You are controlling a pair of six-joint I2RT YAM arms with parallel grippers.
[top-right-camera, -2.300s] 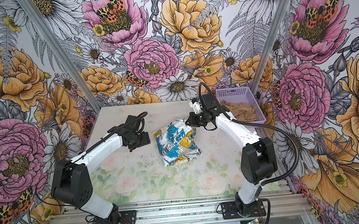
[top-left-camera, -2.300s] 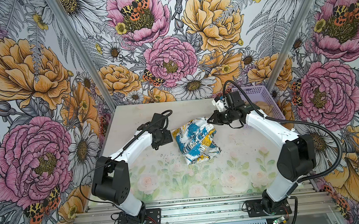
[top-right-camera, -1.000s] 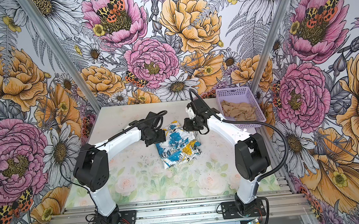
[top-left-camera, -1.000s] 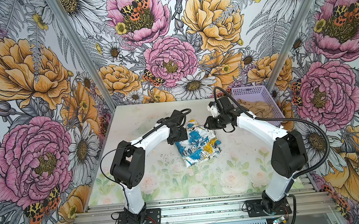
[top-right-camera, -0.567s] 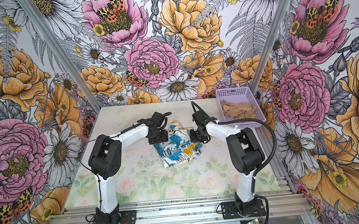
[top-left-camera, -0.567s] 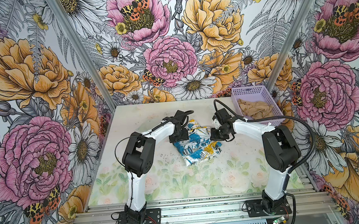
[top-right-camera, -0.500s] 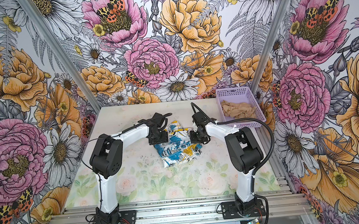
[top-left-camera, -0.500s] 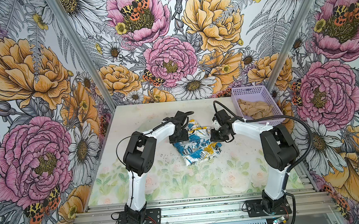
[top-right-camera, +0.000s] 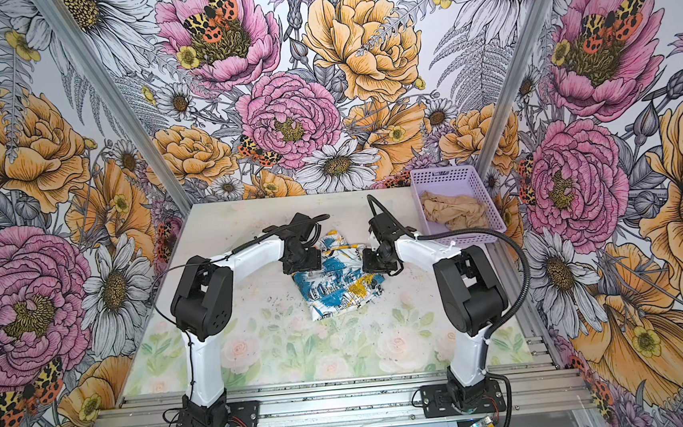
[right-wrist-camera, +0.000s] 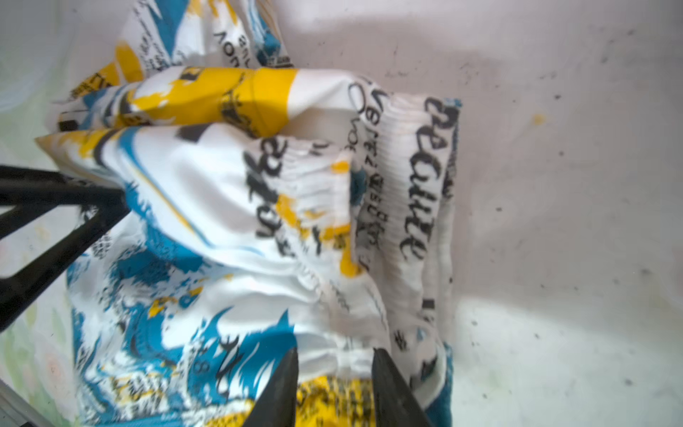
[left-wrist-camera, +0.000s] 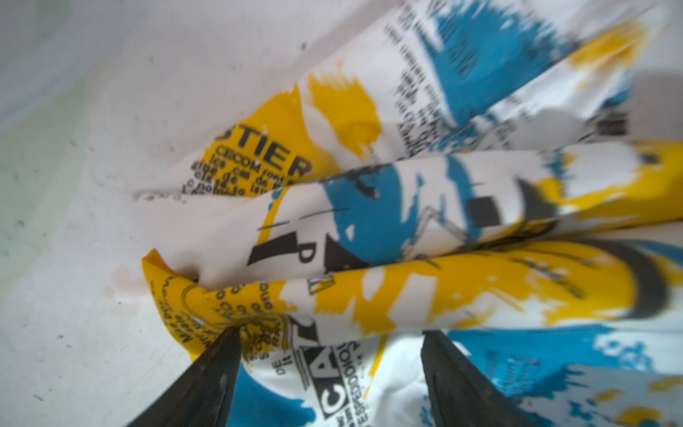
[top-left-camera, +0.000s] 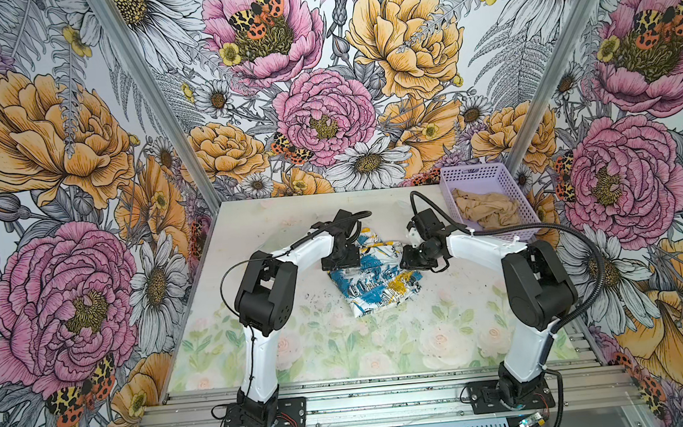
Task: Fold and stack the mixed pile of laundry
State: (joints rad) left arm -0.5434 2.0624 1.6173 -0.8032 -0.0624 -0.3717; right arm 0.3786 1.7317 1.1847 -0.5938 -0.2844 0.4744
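Note:
The laundry is two garments. A printed one [top-left-camera: 372, 281] [top-right-camera: 337, 285], white with blue and yellow patches and black lettering, lies rumpled mid-table. A tan one [top-left-camera: 483, 211] [top-right-camera: 452, 212] lies crumpled in the basket. My left gripper [top-left-camera: 341, 260] [left-wrist-camera: 329, 344] is low at the printed garment's far left edge. Its fingers [left-wrist-camera: 218, 369] stand wide apart over the cloth, open. My right gripper [top-left-camera: 412, 259] [right-wrist-camera: 338, 373] is at the far right edge by the ribbed waistband [right-wrist-camera: 417, 177]. Its fingers [right-wrist-camera: 281, 388] stand a little apart, with folds lying between them.
The lavender perforated basket [top-left-camera: 474, 169] [top-right-camera: 440, 172] stands at the back right corner, close behind my right arm. The floral table top [top-left-camera: 299, 330] is speckled with dark flecks. Patterned walls close in the back and both sides.
Both arms have come in from either side to the printed garment's far edge and lowered onto it. The right gripper dropped from beside the basket. The far edge is now bunched.

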